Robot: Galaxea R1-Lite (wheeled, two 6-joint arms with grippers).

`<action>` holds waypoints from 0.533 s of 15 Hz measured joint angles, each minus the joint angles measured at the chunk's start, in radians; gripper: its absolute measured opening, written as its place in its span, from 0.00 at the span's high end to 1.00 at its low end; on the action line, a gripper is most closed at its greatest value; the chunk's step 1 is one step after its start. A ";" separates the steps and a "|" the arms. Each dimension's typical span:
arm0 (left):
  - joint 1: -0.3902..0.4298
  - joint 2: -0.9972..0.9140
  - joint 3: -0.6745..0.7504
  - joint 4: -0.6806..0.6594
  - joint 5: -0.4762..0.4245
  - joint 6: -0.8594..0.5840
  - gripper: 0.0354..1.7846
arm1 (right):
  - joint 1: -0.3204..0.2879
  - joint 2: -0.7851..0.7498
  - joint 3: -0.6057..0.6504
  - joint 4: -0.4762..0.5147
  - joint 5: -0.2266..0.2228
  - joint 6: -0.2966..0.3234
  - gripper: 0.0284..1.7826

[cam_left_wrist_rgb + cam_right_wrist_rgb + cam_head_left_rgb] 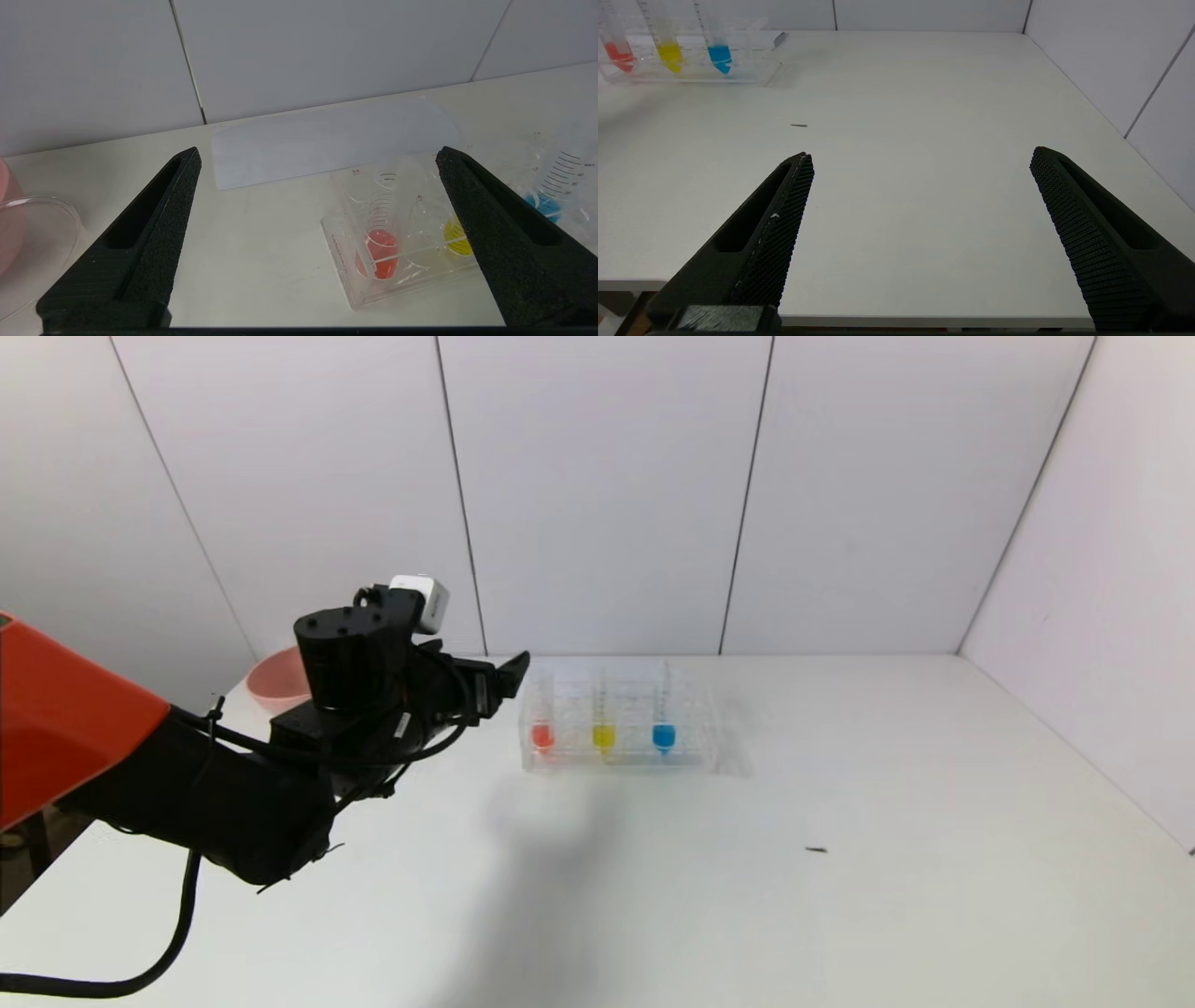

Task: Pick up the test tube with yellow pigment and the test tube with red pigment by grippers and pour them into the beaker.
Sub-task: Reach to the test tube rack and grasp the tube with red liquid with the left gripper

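Hovering low at the near edge of the counter (924, 116), the right gripper (920, 186) has its fingers spread wide with nothing between them, and it sits well away from the tubes, out of the head view altogether. Farther in, the left gripper (317, 196) hangs above the counter's left part, its fingers (154, 224) likewise wide apart and empty, and it is clearly the nearer arm to the work. Just beyond its fingertips stands the clear tube rack (621, 733), holding three tubes upright in a row, long axes vertical. From the left gripper's side the test tube with red pigment (542, 733) comes first, the test tube with yellow pigment (604, 733) next, and the blue-tipped tube (664, 733) last. In the left wrist view the red tube (380, 233) lies ahead, off-centre in the gap toward one finger, while the yellow tube (455, 231) is partly hidden behind that finger. The beaker (32, 252) shows only as a clear rim on the gripper's opposite side from the rack, close before the pink bowl (275, 679). By my reading, the left arm must shift sideways to centre on a tube.
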 joint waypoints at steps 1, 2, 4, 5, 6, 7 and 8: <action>-0.014 0.013 0.000 -0.003 0.016 0.002 0.01 | 0.000 0.000 0.000 0.000 0.000 0.000 0.05; -0.029 0.028 -0.007 -0.004 0.036 0.002 0.01 | 0.000 0.000 0.000 0.000 0.000 0.000 0.05; -0.059 0.061 -0.029 -0.011 0.077 0.000 0.01 | 0.000 0.000 0.000 0.000 0.000 0.000 0.05; -0.070 0.081 -0.038 -0.022 0.091 0.000 0.01 | -0.001 0.000 0.000 0.000 0.000 0.000 0.05; -0.079 0.099 -0.046 -0.037 0.097 0.000 0.01 | 0.000 0.000 0.000 0.000 0.000 0.000 0.05; -0.086 0.117 -0.052 -0.051 0.099 0.000 0.01 | 0.000 0.000 0.000 0.000 0.000 0.000 0.05; -0.094 0.131 -0.057 -0.059 0.100 0.000 0.01 | 0.000 0.000 0.000 0.000 0.000 0.000 0.05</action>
